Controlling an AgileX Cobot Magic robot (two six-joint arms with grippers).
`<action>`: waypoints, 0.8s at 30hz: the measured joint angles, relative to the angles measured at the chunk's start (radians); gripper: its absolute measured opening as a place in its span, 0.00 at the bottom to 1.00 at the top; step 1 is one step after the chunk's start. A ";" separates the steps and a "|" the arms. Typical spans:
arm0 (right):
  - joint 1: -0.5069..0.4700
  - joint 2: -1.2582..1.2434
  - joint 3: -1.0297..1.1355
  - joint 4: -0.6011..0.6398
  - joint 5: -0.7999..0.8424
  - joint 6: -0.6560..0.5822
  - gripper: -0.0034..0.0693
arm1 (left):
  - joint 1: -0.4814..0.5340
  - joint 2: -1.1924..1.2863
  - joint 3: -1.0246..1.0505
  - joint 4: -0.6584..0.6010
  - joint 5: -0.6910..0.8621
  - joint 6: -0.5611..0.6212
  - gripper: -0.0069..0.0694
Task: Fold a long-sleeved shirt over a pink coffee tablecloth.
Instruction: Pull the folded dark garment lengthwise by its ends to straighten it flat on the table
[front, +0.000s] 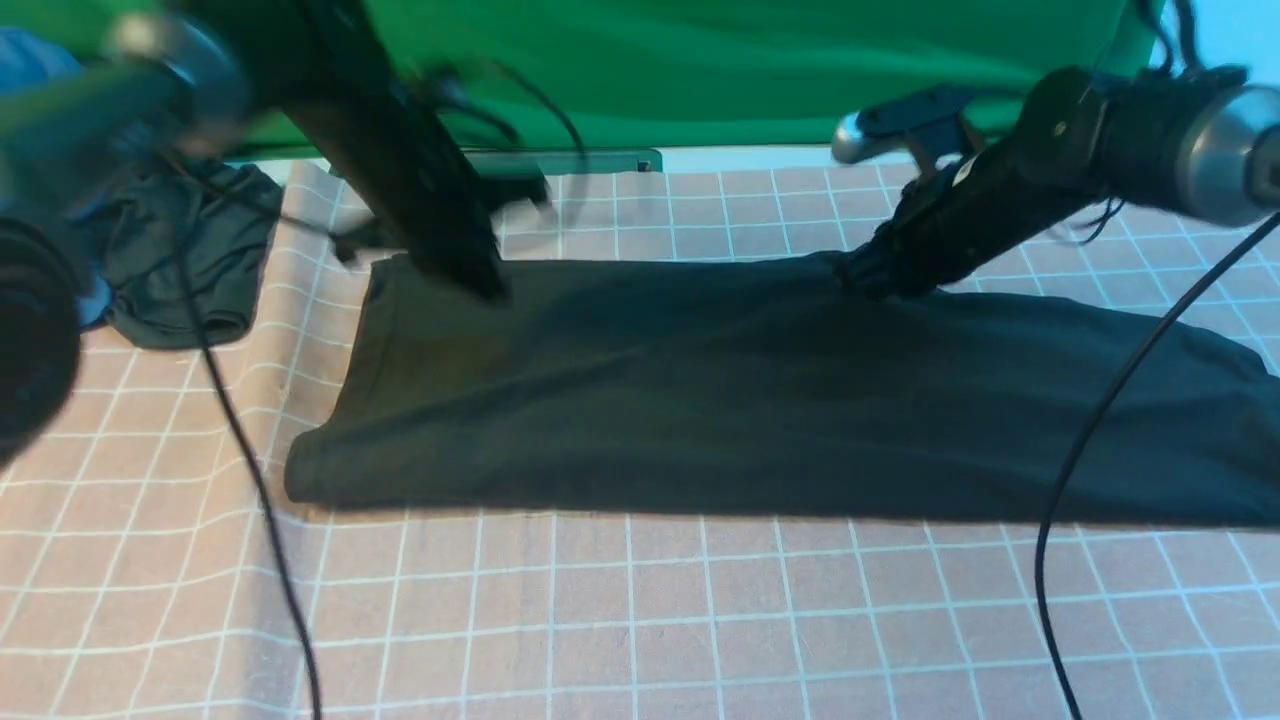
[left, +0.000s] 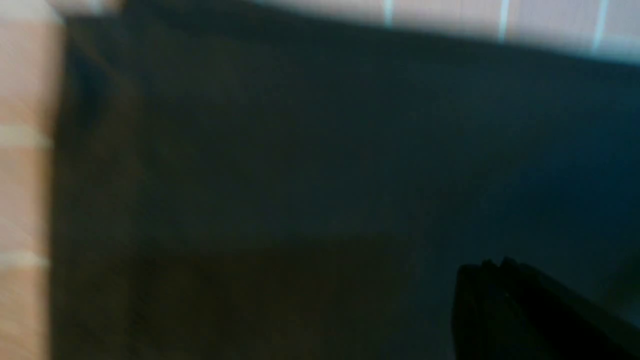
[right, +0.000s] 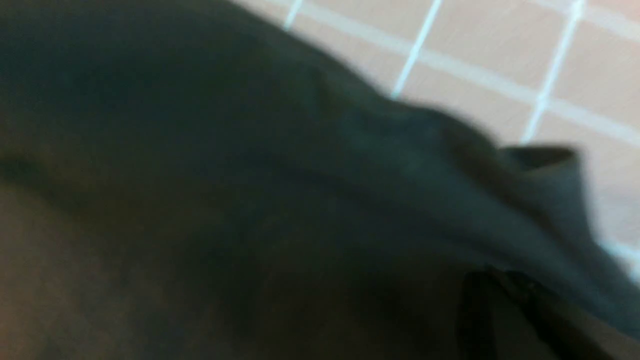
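Both arms slant down to the far edge of the long-sleeved shirt (front: 750, 400), which is spread on the pink coffee tablecloth (front: 640, 620).
Jaws closed on both: the left gripper (front: 487, 287) sits at that edge, and the right gripper (front: 866, 278) is apparently pinching cloth.

Even, soft light across the front view, the left arm (front: 400, 170) above the shirt (front: 760, 400) smeared with blur, and both wrist views dim, murky, out of focus.

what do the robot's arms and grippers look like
The left arm and right arm are matte black with rounded silver-grey joint housings and thin black cables trailing. The left gripper and right gripper are black and narrow; no markings legible.
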 joint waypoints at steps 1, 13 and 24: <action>0.000 0.015 0.000 0.000 -0.008 -0.001 0.10 | -0.014 0.000 0.029 0.004 -0.001 -0.003 0.10; -0.073 0.048 -0.047 -0.004 -0.095 0.006 0.10 | -0.058 -0.039 0.191 0.051 -0.107 -0.055 0.10; -0.279 -0.201 -0.181 -0.081 0.579 0.045 0.10 | -0.056 -0.256 0.261 0.096 -0.098 -0.056 0.10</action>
